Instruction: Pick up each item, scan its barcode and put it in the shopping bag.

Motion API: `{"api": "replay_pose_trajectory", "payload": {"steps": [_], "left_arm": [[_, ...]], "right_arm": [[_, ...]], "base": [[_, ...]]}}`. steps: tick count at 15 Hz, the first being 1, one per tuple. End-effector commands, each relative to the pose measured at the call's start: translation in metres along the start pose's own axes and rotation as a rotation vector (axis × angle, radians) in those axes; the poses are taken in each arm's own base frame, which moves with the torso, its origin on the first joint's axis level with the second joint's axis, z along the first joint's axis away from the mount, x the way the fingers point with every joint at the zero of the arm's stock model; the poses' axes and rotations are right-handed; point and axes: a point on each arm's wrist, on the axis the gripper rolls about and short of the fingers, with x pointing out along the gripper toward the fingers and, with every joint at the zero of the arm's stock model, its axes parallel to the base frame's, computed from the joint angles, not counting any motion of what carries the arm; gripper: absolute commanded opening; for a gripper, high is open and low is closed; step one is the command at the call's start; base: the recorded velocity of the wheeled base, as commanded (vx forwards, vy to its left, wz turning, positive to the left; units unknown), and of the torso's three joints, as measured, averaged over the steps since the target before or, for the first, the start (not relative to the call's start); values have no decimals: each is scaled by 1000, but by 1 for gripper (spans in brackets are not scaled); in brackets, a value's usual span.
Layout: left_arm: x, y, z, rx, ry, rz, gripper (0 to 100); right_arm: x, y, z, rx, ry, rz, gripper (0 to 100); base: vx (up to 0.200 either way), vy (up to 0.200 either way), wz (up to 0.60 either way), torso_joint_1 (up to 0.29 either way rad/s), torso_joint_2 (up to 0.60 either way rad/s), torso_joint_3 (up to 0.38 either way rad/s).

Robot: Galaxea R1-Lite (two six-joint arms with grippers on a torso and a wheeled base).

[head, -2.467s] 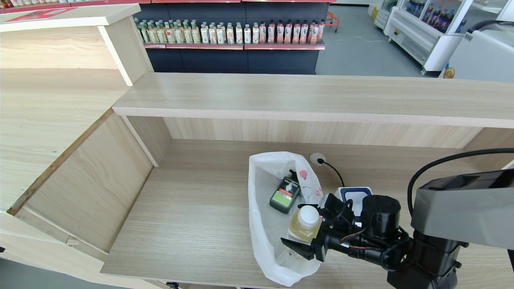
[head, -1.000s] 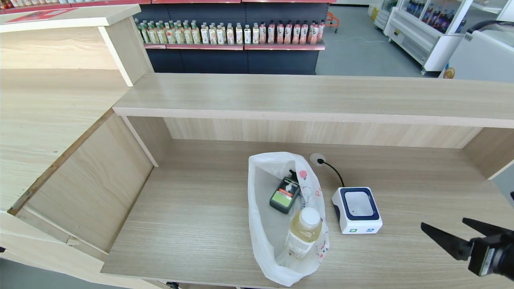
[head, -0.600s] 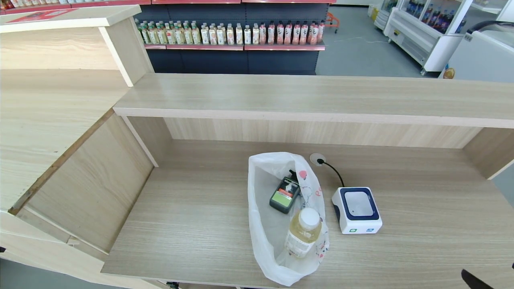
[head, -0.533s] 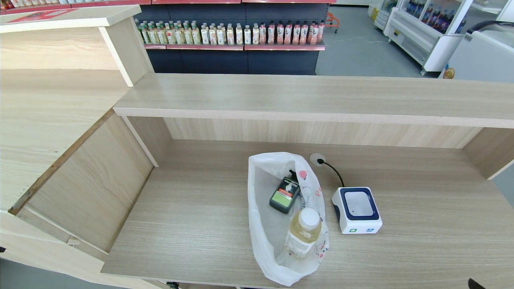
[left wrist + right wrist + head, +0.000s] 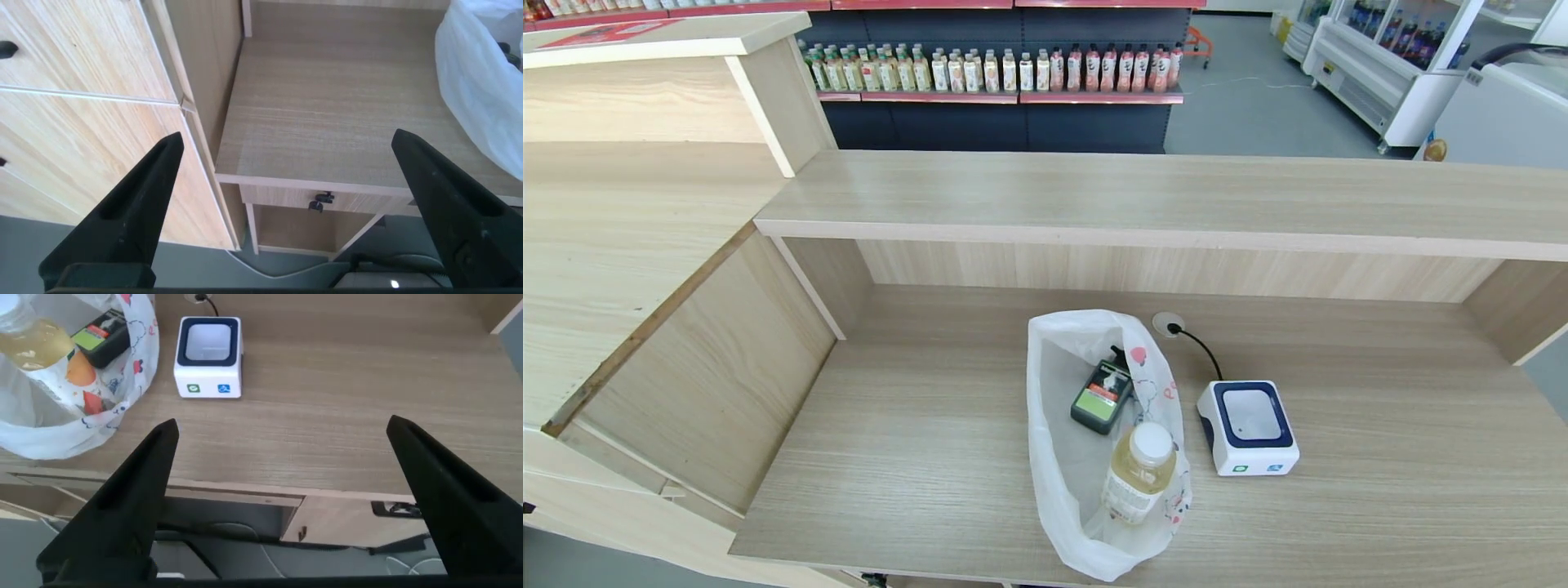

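A white shopping bag (image 5: 1054, 457) lies open on the wooden counter (image 5: 915, 457). Inside it rest a bottle of yellow drink (image 5: 1140, 474) with a white cap and a dark box with a green and red label (image 5: 1101, 398). A white and blue barcode scanner (image 5: 1247, 426) sits just right of the bag, its cable running back to a hole in the counter. My right gripper (image 5: 282, 502) hangs open, off the counter's front edge, with the scanner (image 5: 209, 357) and bag (image 5: 73, 416) beyond it. My left gripper (image 5: 290, 216) is open higher than the counter, near its front left corner, with the bag's edge (image 5: 478, 77) to one side.
A raised wooden ledge (image 5: 1160, 200) runs along the back of the counter, and a side panel (image 5: 703, 367) closes its left end. Store shelves with bottles (image 5: 996, 69) and a fridge (image 5: 1388, 57) stand far behind. A drawer front (image 5: 82, 122) is beside my left gripper.
My right gripper let go of the bottle in the bag, drew back to the right and up, and left the head view. The bottle now rests in the bag.
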Motion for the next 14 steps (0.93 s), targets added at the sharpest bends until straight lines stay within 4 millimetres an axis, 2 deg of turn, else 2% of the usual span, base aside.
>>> {"api": "replay_pose_trajectory", "payload": {"steps": [1,10,14], "left_arm": [[0,0,0,0,0,0,100],[0,0,0,1,0,0,100],[0,0,0,12,0,0,100]], "right_arm": [[-2,0,-1,3,-26,0,100],[-2,0,-1,10,-29,0,100],[-2,0,-1,10,-29,0,100]], "base": [[0,0,0,0,0,0],[0,0,0,0,0,0],[0,-200,0,7,-2,1]]}}
